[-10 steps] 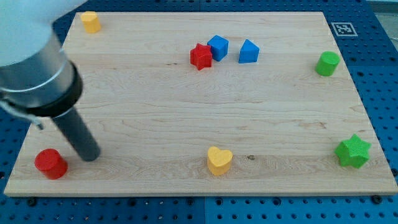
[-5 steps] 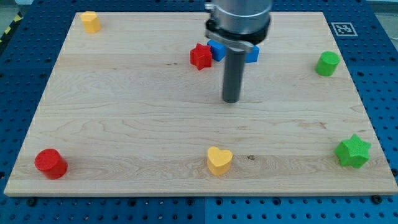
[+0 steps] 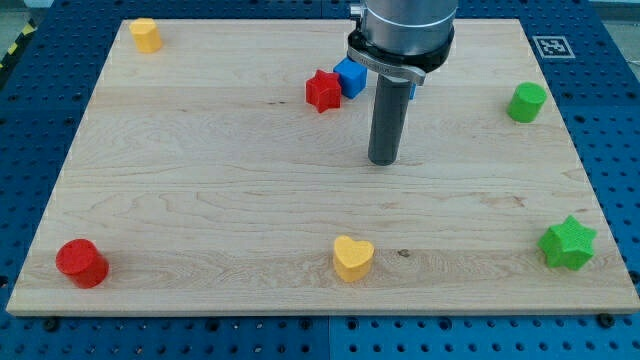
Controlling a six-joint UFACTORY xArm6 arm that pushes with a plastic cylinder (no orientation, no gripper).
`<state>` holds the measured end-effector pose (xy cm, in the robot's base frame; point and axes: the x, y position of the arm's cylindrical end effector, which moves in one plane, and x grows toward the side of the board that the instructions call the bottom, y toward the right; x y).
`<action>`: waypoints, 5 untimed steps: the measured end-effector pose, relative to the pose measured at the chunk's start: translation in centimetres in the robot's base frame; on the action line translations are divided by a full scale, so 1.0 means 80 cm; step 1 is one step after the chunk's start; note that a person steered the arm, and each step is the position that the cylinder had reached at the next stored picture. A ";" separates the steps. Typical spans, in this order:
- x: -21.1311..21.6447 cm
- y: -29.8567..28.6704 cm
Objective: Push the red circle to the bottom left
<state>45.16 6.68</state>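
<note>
Wooden board point(image 3: 200, 170) sat on blue pegboard. Red circle point(image 3: 81, 263) lay at frame's lower left corner; my tip point(image 3: 384, 161) stood mid-board, well apart from it, below the blue block point(image 3: 349, 76). No pincer on rig, just a rod.

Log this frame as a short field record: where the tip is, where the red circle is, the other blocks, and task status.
tip: my tip on bare board near centre, touching no block
red circle: in the view's bottom left corner
nearest blocks to tip: red star and blue block, toward the view's top
partly hidden: second blue block behind the rod
others: yellow block top left; yellow heart bottom centre; green cylinder right; green star bottom right
status: circle sits at goal corner
</note>
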 end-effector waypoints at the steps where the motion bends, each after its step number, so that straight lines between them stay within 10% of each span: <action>1: 0.000 0.000; 5: -0.022 0.005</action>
